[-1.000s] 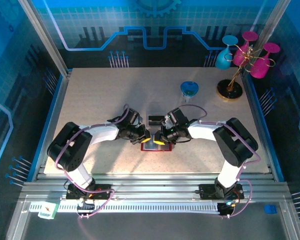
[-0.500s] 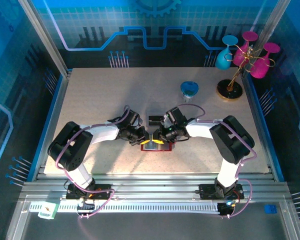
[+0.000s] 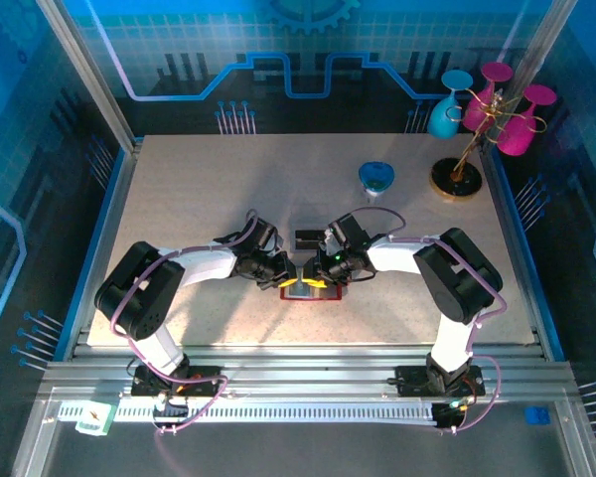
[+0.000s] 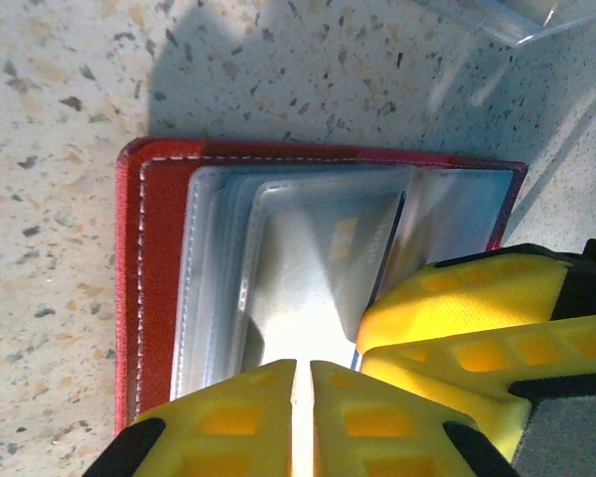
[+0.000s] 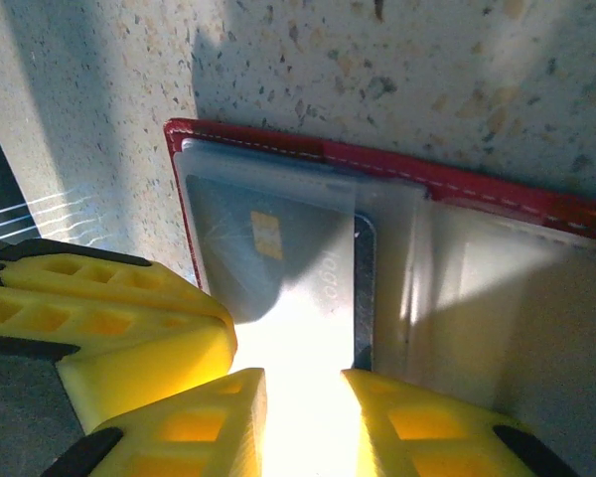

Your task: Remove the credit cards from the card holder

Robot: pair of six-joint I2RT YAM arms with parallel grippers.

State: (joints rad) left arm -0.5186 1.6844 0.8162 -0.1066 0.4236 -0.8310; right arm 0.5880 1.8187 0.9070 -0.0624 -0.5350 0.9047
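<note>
The card holder (image 4: pixel 159 298) lies open and flat, red cover down and grey see-through pockets up. In the top pocket sits a credit card (image 5: pixel 278 258), its gold chip showing through the film. That card looks thin, stiff and light, and slick as well. In a snug sleeve it will want a pinch on an exposed edge and a straight pull along the pocket, while the soft holder, which would likely lift with it, gets pinned. At the holder's left side, the left gripper (image 4: pixel 303 417) has its yellow pads slightly apart, tips down on the pocket leaves; whether a leaf is caught between them I can't tell. Near the holder's middle, the right gripper (image 5: pixel 303 417) has its jaws apart, the card's end running into the gap, glare hiding any contact. Just beyond the holder sits a clear tray (image 4: pixel 497 12), and under the holder is the speckled table (image 3: pixel 199 189).
</note>
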